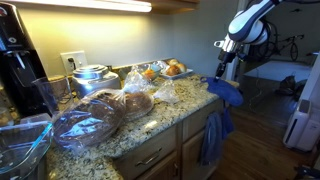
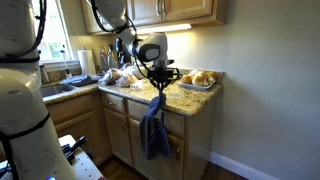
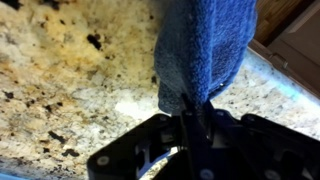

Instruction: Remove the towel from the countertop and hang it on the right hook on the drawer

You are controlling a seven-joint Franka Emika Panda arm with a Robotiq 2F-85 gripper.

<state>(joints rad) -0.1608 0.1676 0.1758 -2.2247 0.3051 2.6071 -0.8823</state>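
The deep royal-blue towel hangs bunched from my gripper at the end corner of the speckled granite countertop. In the wrist view the gripper is shut on a fold of the towel, with the countertop below it. In an exterior view the gripper holds the towel just above the countertop's edge. The hooks on the drawer are not visible.
A paler slate-blue towel hangs on the cabinet front below the corner and also shows in an exterior view. Bagged bread, a tray of buns, a plastic tub and a coffee maker crowd the counter.
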